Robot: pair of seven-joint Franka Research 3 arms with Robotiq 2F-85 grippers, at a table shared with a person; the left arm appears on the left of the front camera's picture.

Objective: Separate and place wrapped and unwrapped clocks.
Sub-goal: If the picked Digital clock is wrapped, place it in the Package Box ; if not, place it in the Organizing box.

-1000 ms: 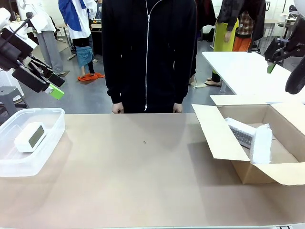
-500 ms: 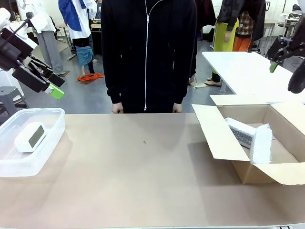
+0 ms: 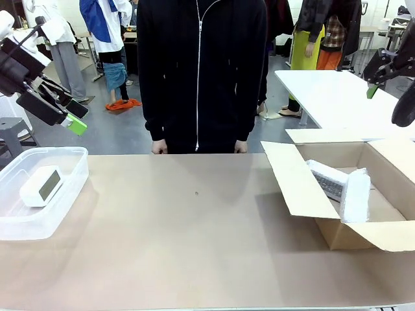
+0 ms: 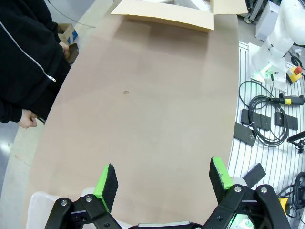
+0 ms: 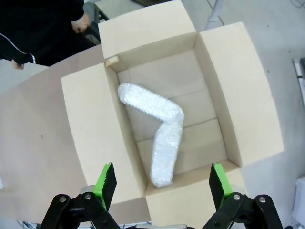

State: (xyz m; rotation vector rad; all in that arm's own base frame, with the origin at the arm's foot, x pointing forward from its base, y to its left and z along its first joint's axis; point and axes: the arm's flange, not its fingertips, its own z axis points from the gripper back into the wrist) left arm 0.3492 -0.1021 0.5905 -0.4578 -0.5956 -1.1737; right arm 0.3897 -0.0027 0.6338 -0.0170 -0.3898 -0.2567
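no text, label, brand, number or sign can be read in any view; the bare clock's screen (image 3: 50, 184) is too small to make out any digits.

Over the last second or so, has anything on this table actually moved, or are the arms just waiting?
Only the right gripper moved: high above the cardboard box, it drifted slightly up and toward the picture's right edge, then stopped. Nothing was grasped or released. The left gripper stays open above the plastic tub holding the bare clock; both wrapped bundles lie in the box as before.
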